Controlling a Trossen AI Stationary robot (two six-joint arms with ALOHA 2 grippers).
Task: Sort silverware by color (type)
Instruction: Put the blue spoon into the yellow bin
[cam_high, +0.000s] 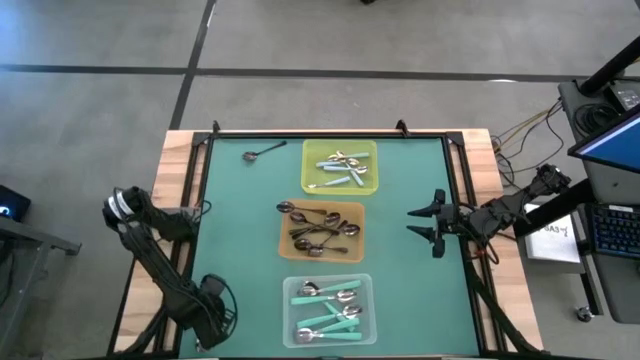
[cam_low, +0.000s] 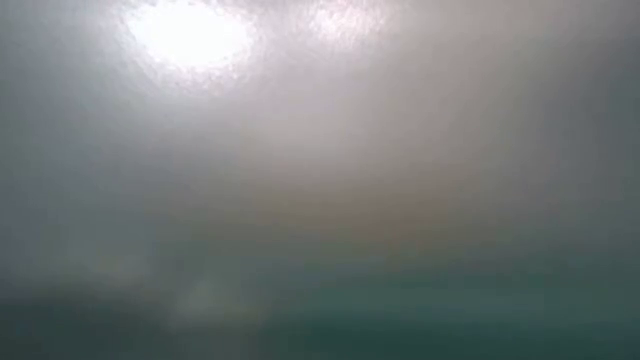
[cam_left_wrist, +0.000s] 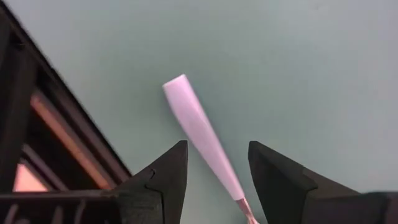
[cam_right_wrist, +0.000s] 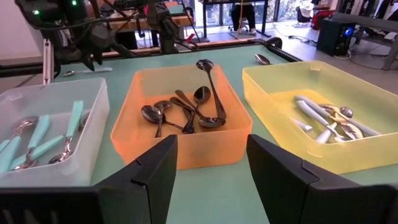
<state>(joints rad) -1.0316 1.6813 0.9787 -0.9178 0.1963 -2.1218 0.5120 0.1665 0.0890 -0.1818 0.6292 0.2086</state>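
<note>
At the near left corner of the table (cam_high: 180, 150), the left gripper (cam_high: 214, 303) hangs low over the green mat (cam_high: 240, 250). Its jaws are part open and hold nothing. In its wrist view a pale-handled spoon (cam_left_wrist: 200, 138) lies flat on the mat between the two fingertips, close to the table's dark edge rail. Only the handle shows, and the fingers are not touching it. The step in hand looks like picking up this stray. The next move would be to settle lower, close across the slim handle and lift without it skidding away on the mat. Its pale handle seems to match the spoons in the yellow tray, though I cannot be sure. Farther along, a loose dark spoon (cam_high: 262, 152) lies alone on the mat near the far edge, apart from every tray. By its colour it belongs with the dark spoons (cam_high: 315, 236) in the orange tray (cam_high: 352, 208) at the middle. The clear tray (cam_high: 366, 282) nearest the front holds the teal-handled spoons (cam_high: 325, 298). The yellow tray (cam_high: 372, 148) at the back holds pale-handled and shiny spoons (cam_high: 340, 166). On the right, the right gripper (cam_high: 426, 222) waits well above the mat beside the orange tray, facing it, with its jaws also part open and holding nothing. With two strays left outside the trays, the sorting seems close to its end. The low view is too hazy to add anything.
</note>
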